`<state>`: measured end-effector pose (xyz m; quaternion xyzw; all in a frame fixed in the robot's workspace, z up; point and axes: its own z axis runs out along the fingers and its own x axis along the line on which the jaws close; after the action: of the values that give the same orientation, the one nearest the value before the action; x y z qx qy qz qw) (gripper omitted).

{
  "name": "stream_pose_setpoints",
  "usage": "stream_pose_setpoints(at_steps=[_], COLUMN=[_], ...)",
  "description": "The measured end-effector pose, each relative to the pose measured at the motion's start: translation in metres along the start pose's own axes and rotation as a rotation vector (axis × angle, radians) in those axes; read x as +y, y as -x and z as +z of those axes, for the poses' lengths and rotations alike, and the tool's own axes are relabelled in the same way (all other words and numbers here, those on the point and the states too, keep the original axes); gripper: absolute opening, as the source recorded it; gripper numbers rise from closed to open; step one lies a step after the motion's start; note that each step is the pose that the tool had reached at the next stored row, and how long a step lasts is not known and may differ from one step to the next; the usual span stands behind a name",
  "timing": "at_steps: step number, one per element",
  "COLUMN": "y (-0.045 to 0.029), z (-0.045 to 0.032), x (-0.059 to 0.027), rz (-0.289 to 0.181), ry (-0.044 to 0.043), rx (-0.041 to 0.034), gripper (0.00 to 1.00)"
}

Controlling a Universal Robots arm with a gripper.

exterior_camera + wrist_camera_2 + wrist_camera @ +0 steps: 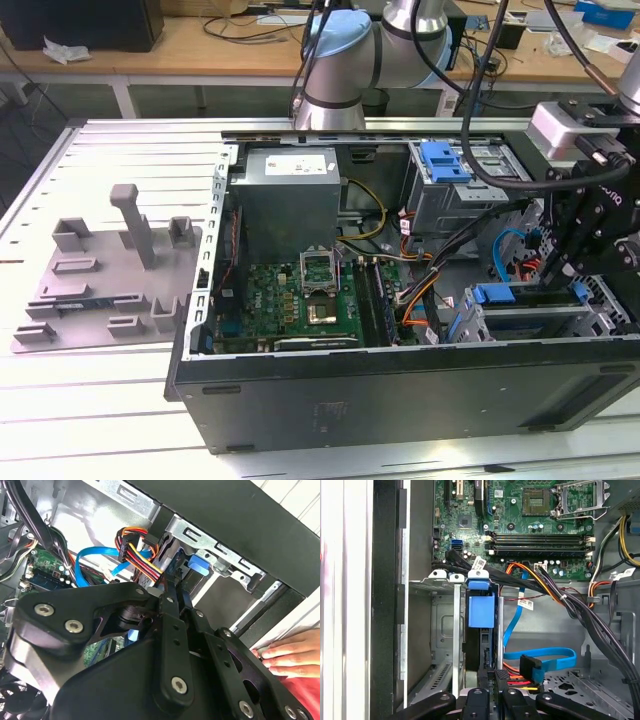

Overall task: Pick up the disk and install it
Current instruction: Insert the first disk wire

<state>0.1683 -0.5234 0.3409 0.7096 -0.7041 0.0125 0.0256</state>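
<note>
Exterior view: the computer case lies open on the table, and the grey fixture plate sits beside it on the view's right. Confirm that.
One detail is wrong. The grey fixture plate sits on the exterior view's left of the computer case, not on its right, as the exterior view shows. The rest holds: the case lies open on the table, with the plate beside it.

The arm (390,45) is silver tubing with pale blue joint caps; black cables loop beside it. Its pincer (172,600) is matt black — flat linkage plates pinned with silver screw heads — under a light grey wrist block (565,125). A person's hand (292,652) meets a red sleeve (300,690).
</note>
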Motion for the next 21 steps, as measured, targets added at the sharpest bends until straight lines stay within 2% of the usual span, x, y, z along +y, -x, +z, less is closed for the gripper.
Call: stream_pose_setpoints(at_steps=[21], y=[0.0000], z=[0.0046], x=[-0.0001], rz=[0.000], ry=[0.0000], rx=[-0.0002], gripper=[0.17])
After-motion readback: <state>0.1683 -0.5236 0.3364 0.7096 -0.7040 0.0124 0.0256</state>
